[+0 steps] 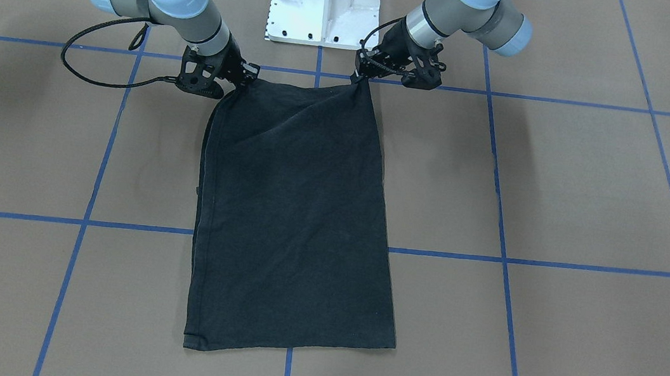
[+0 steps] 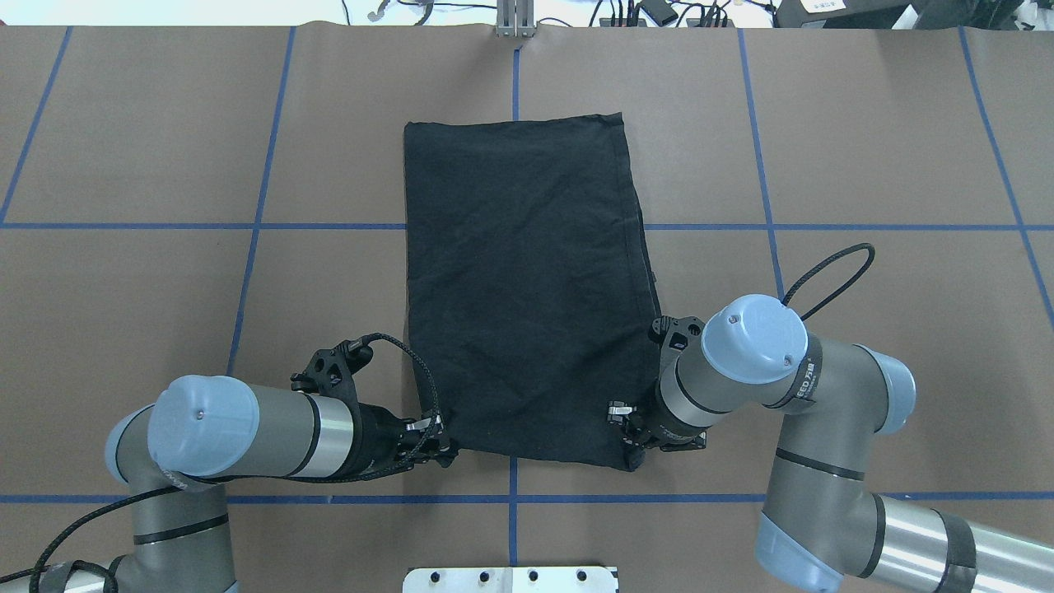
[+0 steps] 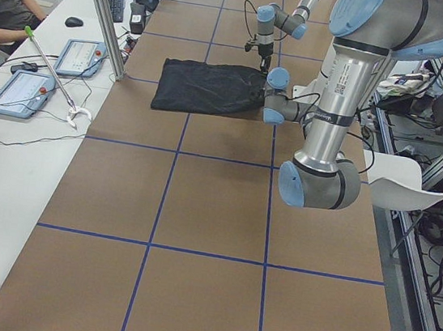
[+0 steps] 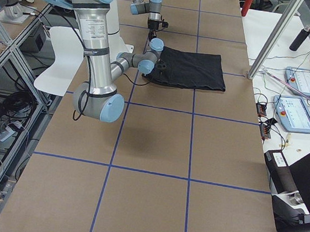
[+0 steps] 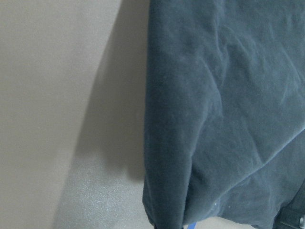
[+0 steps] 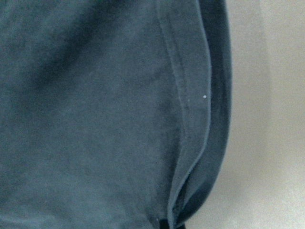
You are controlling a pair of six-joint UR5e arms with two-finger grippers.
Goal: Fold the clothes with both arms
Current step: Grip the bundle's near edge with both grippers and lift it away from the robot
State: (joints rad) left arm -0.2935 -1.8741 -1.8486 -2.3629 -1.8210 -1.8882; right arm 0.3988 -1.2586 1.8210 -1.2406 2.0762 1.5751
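Two T-shirt [image 1: 292, 221] corners lie pinched by left hand [image 1: 360, 78] and right hand [image 1: 243, 83].

T-shirt [image 1: 296, 221] — matt blk cloth, creased; table [image 1: 595, 201] — matt paper.

Black shirt [image 1: 292, 221], plain side up, folded to a long rectangle, flat on surface [image 1: 564, 197]; robot-side corners pinched & lifted slightly by L claw [image 1: 361, 77] & R claw [image 1: 245, 80]
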